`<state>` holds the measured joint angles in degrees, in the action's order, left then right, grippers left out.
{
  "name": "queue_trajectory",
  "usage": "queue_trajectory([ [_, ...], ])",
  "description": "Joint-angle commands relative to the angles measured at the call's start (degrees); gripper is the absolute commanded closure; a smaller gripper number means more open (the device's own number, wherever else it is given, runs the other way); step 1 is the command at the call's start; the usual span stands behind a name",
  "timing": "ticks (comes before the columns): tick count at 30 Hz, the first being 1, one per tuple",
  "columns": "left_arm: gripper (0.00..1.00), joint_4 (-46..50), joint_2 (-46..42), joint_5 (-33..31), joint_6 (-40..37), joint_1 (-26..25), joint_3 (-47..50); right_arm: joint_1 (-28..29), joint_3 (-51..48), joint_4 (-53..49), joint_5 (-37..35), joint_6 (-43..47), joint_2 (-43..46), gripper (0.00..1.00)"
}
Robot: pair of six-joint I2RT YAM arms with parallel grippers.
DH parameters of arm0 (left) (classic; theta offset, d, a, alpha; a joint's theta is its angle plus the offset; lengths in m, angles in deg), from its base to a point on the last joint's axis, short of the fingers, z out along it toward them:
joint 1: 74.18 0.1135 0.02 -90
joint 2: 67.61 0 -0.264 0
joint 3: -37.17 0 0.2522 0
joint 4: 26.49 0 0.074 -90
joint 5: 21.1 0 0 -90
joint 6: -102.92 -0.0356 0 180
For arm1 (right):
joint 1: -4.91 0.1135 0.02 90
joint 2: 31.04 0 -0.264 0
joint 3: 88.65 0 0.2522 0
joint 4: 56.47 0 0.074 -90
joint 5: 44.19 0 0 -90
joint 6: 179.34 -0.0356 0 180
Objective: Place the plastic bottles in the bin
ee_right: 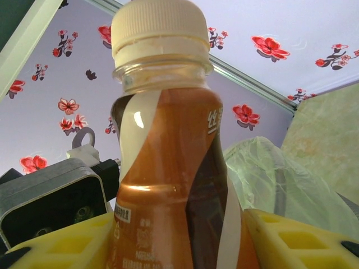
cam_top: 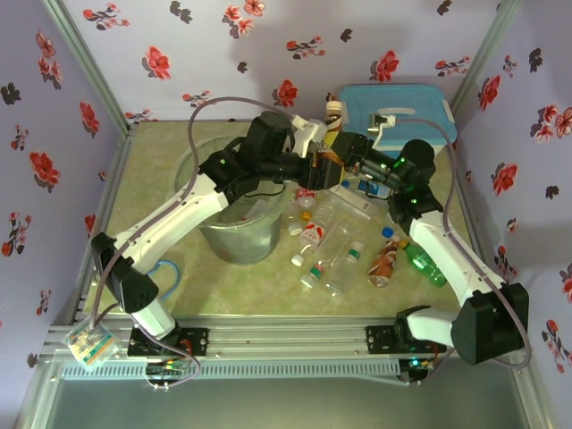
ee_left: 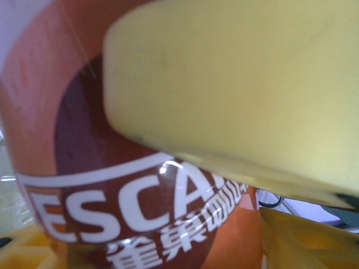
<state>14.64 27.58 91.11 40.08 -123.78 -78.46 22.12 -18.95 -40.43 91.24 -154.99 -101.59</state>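
Right wrist view: the brown-labelled coffee bottle (ee_right: 168, 179) stands cream cap up, pinched between the right gripper's (ee_right: 179, 246) yellow fingers (ee_right: 291, 241). In the left wrist view a yellow pad lies across its label, but I cannot tell whether the left gripper (cam_top: 315, 165) has clamped on it. In the top view the bag-lined bin (cam_top: 234, 243) sits left of centre, lower left of the bottle and nearer the left arm.
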Motion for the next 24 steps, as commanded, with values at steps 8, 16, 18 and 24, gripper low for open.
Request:
queue_trajectory([
  [8, 0.46, -3.0, -0.4, 0.4, 0.7, 1.3, -0.3, 0.5, 2.9, -1.0, 1.1, 0.7, -0.4, 0.34],
  [16, 0.49, -3.6, -1.4, 0.3, 1.3, 2.6, 1.7, -0.3, 6.4, -10.8, -0.2, 6.8, 1.3, 0.17],
  [18, 0.49, -3.9, -2.0, 0.4, 1.5, 3.1, 2.4, -1.2, 7.5, -14.8, -1.0, 9.1, 2.4, 0.15],
  [24, 0.50, -2.3, -3.4, 0.3, 1.4, 4.6, 2.7, -5.3, 13.5, -34.9, -4.8, 20.5, 6.8, 0.12],
])
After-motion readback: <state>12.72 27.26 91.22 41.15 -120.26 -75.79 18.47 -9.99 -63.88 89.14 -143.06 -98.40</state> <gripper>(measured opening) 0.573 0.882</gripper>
